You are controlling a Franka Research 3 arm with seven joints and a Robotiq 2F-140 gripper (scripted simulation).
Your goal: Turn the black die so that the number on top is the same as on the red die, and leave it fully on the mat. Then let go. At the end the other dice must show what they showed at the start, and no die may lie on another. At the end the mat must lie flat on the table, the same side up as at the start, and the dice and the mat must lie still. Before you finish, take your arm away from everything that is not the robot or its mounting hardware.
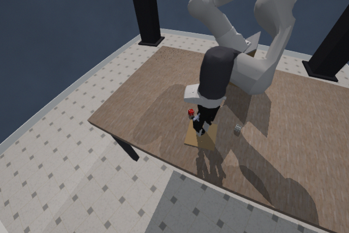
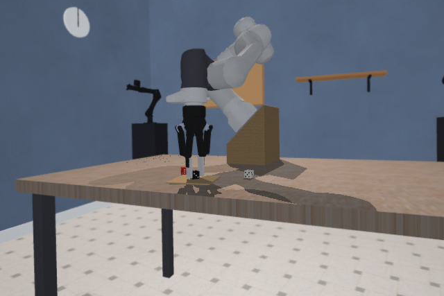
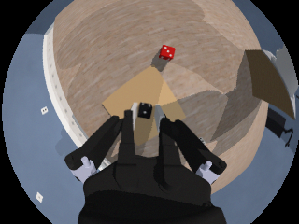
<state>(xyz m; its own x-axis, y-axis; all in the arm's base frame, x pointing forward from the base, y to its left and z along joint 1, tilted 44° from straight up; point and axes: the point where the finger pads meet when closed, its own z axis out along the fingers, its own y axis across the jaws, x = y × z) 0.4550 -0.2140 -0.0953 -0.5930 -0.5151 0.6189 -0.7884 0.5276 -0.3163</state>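
The black die [image 2: 195, 174] rests on the tan mat [image 2: 193, 180] and shows between my fingertips in the wrist view [image 3: 145, 110]. My gripper [image 2: 194, 172] points straight down over the mat. Its fingers are partly closed and stand on either side of the black die, without visibly pinching it. In the top view the gripper [image 1: 200, 131] hides that die. The red die [image 1: 190, 112] sits on the table just off the mat's far corner and also shows in the wrist view [image 3: 166, 51]. Its pips are plainly visible there.
A white die [image 1: 238, 129] lies on the table to the right of the mat [image 1: 201, 138]. A brown wedge block [image 2: 254, 136] stands behind, near the arm's base. The table's front edge is close to the mat.
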